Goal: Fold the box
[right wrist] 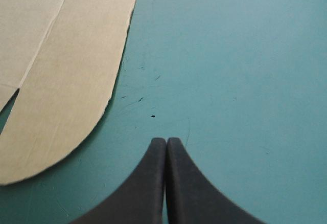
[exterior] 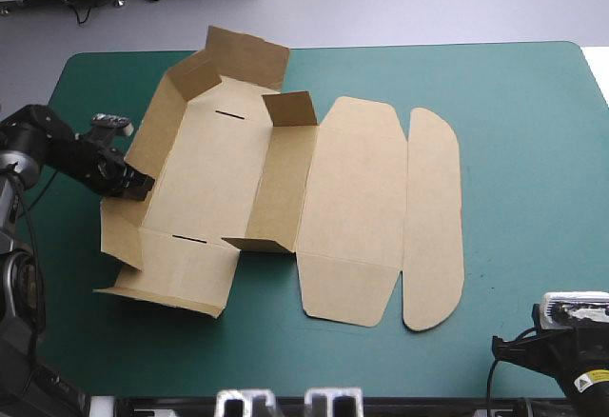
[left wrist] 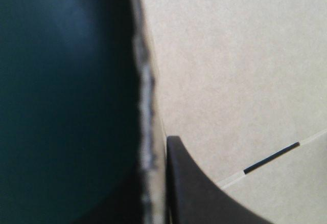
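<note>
Box [exterior: 285,179] on the left and middle of the cover [exterior: 514,150], long axis running from the table's left side toward its right. Tray panels lie to the left; the lid [exterior: 352,208] and its rounded flap [exterior: 433,217] lie flat to the right.

The left wall [exterior: 157,141] stands raised, and my left gripper [exterior: 133,181] meets it from outside, at the box's left edge. In the left wrist view the wall's cut edge passes between the two fingers. One black finger [left wrist: 194,193] presses the inner face, with a slot [left wrist: 271,157] in the floor panel just ahead of it. I read the left gripper as clamped on the box. The left arm lies low and reaches in from the table's left edge, so the tray floor lies to its right, the way I judge the wall must tip.

The right gripper [right wrist: 166,147] is closed on nothing, its fingers meeting in a point over bare cover near the near right corner. The flap's rounded end lies ahead of it and to one side, apart from it. The left arm is the nearer by far; the right is parked well away from the tray.
</note>
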Motion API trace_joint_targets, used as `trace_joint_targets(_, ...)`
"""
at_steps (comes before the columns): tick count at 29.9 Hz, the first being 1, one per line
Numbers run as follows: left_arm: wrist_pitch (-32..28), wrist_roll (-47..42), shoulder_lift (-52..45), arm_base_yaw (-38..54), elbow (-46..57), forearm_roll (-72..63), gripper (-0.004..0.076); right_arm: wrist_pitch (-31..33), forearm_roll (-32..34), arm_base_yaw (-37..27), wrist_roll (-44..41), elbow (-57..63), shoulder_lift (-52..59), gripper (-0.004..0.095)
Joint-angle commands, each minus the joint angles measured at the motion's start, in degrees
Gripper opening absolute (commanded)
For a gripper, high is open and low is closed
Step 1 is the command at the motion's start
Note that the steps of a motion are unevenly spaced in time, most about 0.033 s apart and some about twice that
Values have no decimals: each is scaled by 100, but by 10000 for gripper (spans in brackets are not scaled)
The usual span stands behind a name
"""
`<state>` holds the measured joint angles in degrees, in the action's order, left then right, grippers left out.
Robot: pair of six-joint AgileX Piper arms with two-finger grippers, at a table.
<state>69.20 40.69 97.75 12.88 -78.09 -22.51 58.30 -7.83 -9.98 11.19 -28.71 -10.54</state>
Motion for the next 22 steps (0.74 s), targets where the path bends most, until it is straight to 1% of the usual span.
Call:
trace_joint_targets(1, 481, 294, -350, -640, -659, 454, -10, -310, -83, 14, 68, -135, -66, -20)
trace_joint_targets(2, 437, 331, -350, -842, -787, 584, -10, -310, -97, 14, 68, -135, -66, -20)
trace_joint_targets(4, 151, 367, -340, -1216, -1063, 892, -10, -301, -204, 14, 68, -135, -66, -20)
trace_joint_targets(8, -560, 522, -340, -1797, -1489, 1293, -10, -288, -463, 14, 68, -135, -66, -20)
trace_joint_targets(9, -815, 616, -340, -1956, -1578, 1348, -10, -288, -516, 14, 68, -125, -66, -20)
trace_joint_targets(12, -1275, 939, -340, -2303, -1784, 1410, -10, -249, -533, 14, 145, -125, -66, -20)
trace_joint_targets(14, -1467, 1169, -340, -2544, -1911, 1410, -10, -107, -507, 14, 352, -125, -66, -20)
trace_joint_targets(17, -1632, 1601, -351, -2892, -2045, 1410, -10, 20, -327, 14, 352, -125, -66, -20)
trace_joint_targets(20, -1724, 2182, -360, -3269, -2091, 1534, -10, 15, -250, 14, 496, -139, -66, -19)
trace_joint_targets(22, -1774, 2351, -374, -3550, -2091, 1851, -10, -38, -235, 14, 496, -217, -66, -19)
